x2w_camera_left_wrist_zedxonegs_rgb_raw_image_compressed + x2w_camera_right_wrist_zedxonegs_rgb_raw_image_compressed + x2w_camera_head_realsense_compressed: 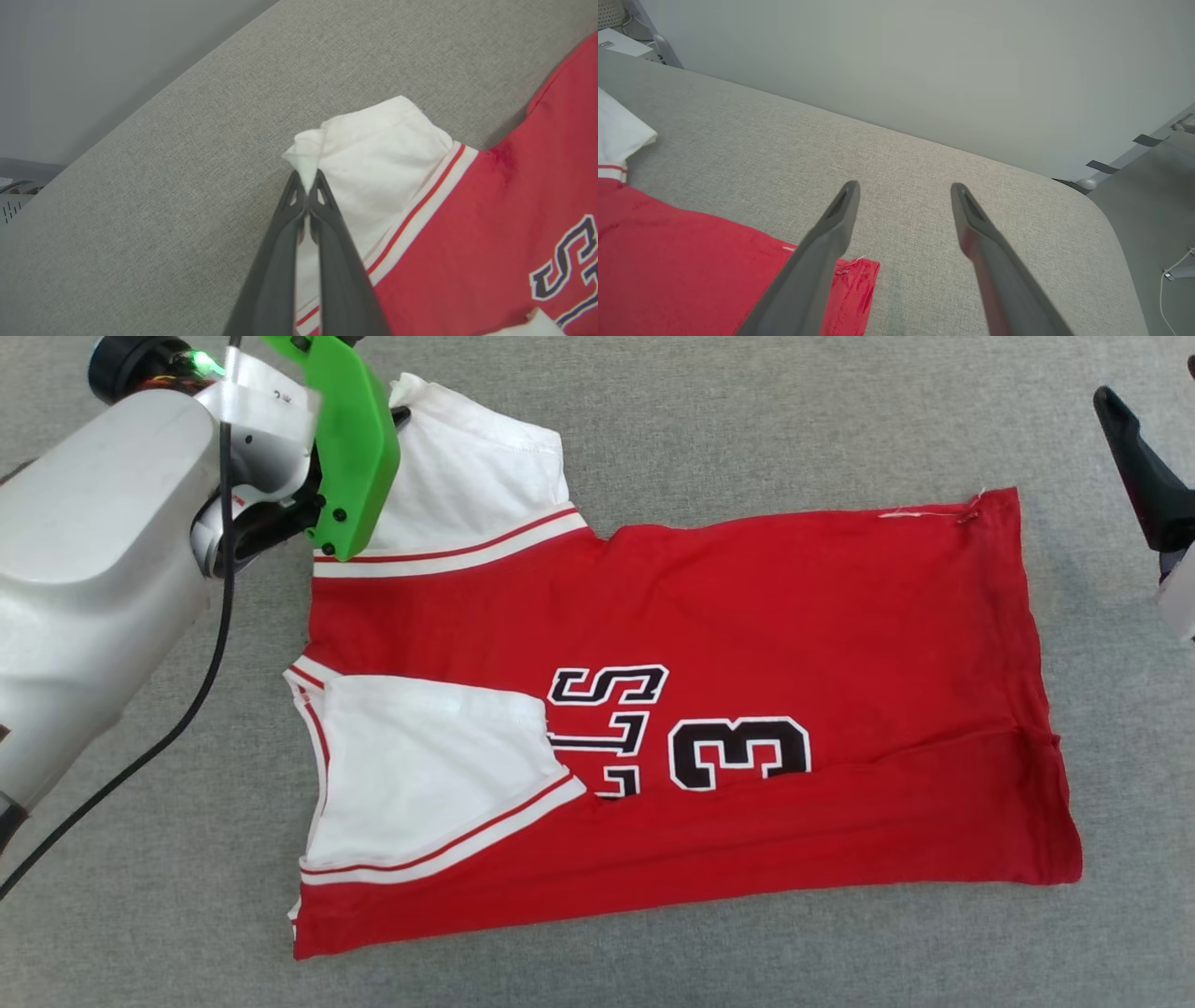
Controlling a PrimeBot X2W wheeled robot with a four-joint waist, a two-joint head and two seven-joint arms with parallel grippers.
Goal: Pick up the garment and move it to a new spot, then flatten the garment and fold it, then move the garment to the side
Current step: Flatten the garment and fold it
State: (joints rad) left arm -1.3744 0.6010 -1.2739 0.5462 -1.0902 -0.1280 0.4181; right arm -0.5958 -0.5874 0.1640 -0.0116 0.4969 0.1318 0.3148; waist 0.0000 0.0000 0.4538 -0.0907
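Note:
The garment (794, 616) lies spread on the grey cloth surface, with its black letters and number 3 facing up. Its near side is folded over, and a white sleeve (429, 775) rests on the red body. At the far left corner, my left gripper (307, 179) is shut on a pinch of the other white sleeve (373, 163). In the head view a green wrist housing (350, 448) covers that grip. My right gripper (903, 189) hangs open above bare surface, just beyond the garment's red hem corner (859, 280). One of its dark fingers (1144, 476) shows at the right edge.
The grey cloth surface (653, 411) stretches well beyond the garment on all sides. Its far edge and rounded corner (1087, 200) meet a pale wall. My pale left forearm (93, 569) and a black cable (187, 709) cross the left side.

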